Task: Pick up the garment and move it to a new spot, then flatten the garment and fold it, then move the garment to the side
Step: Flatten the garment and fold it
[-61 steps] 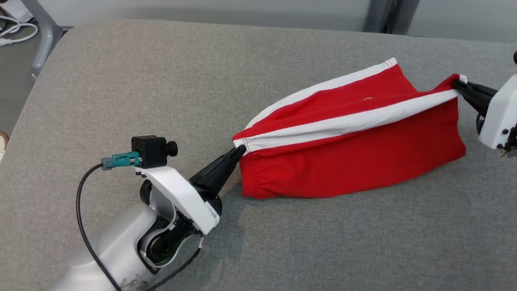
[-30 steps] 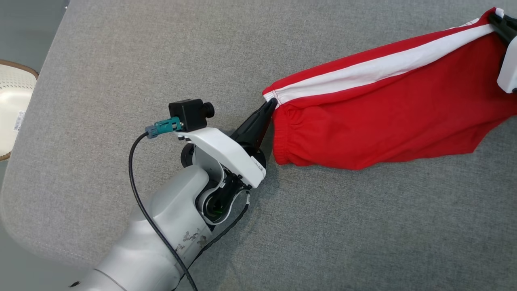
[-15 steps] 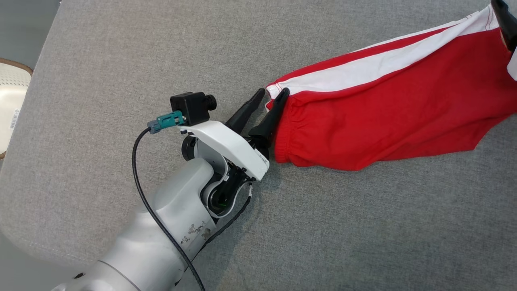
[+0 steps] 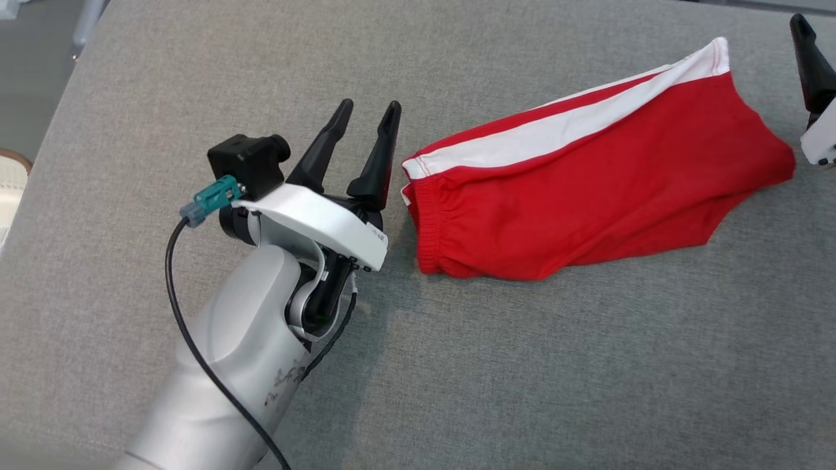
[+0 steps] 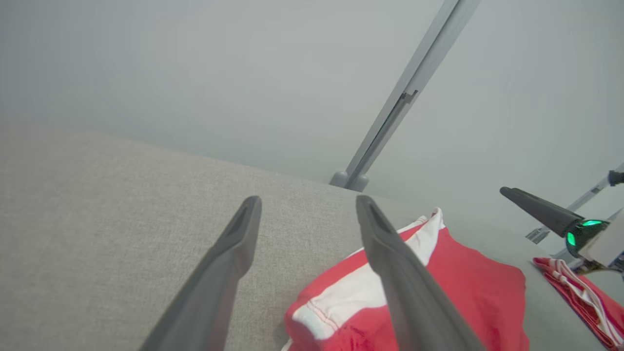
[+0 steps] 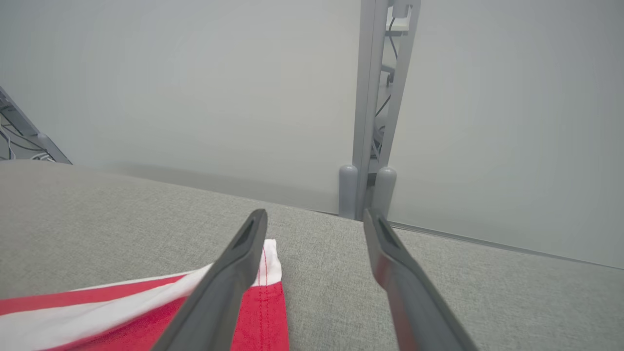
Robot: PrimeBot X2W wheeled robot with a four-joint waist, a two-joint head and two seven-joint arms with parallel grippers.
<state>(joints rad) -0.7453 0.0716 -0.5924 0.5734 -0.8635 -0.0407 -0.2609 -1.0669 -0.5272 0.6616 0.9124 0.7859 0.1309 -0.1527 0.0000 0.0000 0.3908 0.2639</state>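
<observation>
One pair of red shorts (image 4: 588,189), flat on one grey cushion (image 4: 457,365).
Nearest, left gripper (image 4: 369,104) — jaws wide, empty — just beside the elastic end; farther off, right gripper (image 6: 314,214), second of two, likewise wide, near the other end, apart; beyond, one grey post (image 6: 370,97).

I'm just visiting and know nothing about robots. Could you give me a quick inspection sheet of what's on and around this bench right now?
Surface: grey fabric top.
Job's things: red shorts with a white stripe lie on it, held by neither gripper.
Clutter: another red striped cloth, seen from the left wrist.
Grippers: left gripper open, right gripper open, one at each end of the shorts.
Cables: black cable along the left arm.
Surroundings: pale wall panels, grey post.
</observation>
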